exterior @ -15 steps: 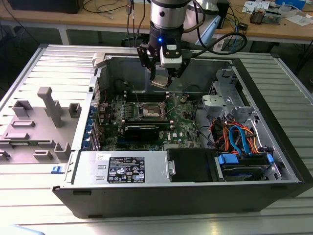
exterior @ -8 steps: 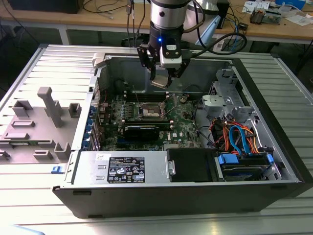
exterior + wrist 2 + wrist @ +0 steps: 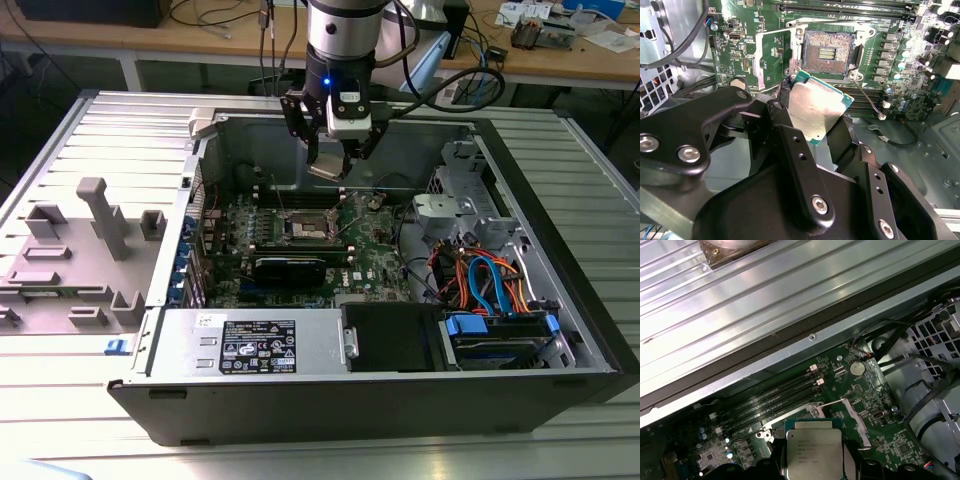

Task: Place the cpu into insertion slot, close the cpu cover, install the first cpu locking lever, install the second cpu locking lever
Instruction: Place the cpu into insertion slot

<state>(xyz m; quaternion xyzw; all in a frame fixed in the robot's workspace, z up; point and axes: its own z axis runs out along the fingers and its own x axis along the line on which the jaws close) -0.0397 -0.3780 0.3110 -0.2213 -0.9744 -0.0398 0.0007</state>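
1. In the second wrist view, the black fingers (image 3: pixel 786 127) covered two edges of the cpu (image 3: pixel 820 109). In the first wrist view the cpu (image 3: pixel 813 452) was cut off by the frame edge. I could not tell whether the socket's contacts were clean.
2. The cpu had a dull silvery-beige metal top with a green rim. The insertion slot (image 3: pixel 829 52) was a square with a dark, grainy centre and a bright metal rim. The cpu cover (image 3: pixel 761 60), a thin silvery frame, stood swung open beside it. A thin wire lever (image 3: pixel 869 97) angled away from the socket's corner.
3. In the exterior view, the gripper (image 3: pixel 330 165) hung at upper centre over the open computer case (image 3: pixel 350 410). The insertion slot (image 3: pixel 305 232) lay on the green board, lower in the frame and apart from the chip.
4. The gripper (image 3: pixel 815 131) was clamped on the cpu, holding it tilted above the board, near the slot but not touching it.
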